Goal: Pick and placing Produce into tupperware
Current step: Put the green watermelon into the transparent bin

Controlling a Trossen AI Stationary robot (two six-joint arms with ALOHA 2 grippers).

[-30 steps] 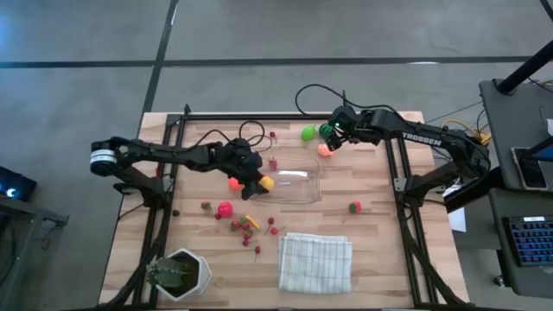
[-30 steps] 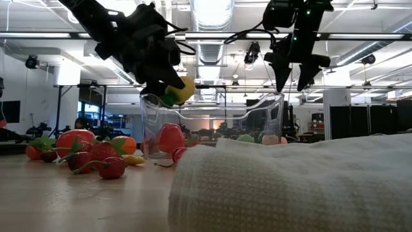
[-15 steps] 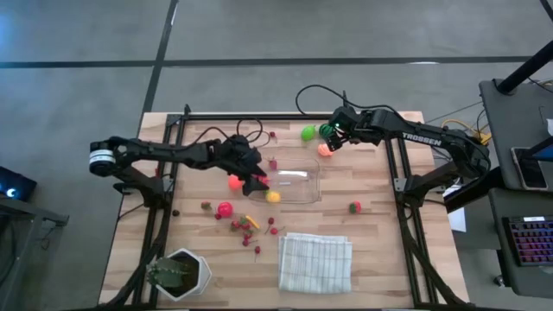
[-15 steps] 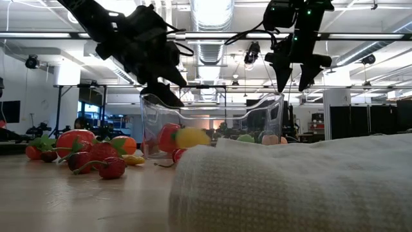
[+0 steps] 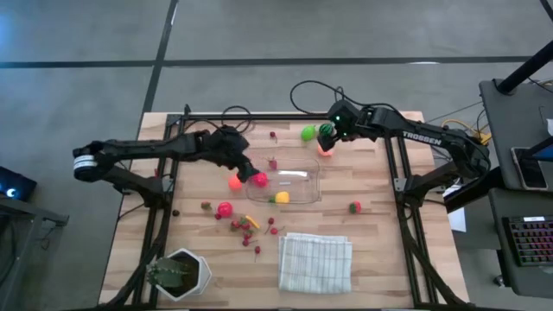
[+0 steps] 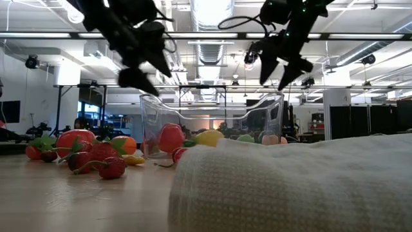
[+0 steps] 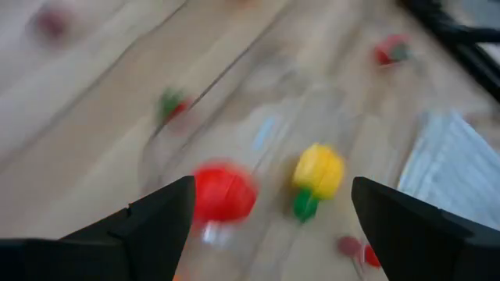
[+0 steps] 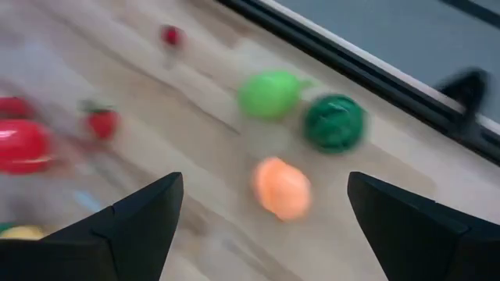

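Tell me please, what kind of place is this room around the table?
Probably a robotics lab in an open industrial hall: exposed ceiling ducts and strip lights overhead, a wooden table fitted with two robot arms, and a desk with a keyboard beside it.

Grey floor (image 5: 78, 52) around wooden table (image 5: 380, 250); ceiling ducts (image 6: 212, 38), strip lights.

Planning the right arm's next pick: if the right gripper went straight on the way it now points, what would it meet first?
Most likely the pale orange round toy fruit, centred between the open right gripper's fingers; the dark green ball and light green fruit lie beyond. Depth is uncertain.
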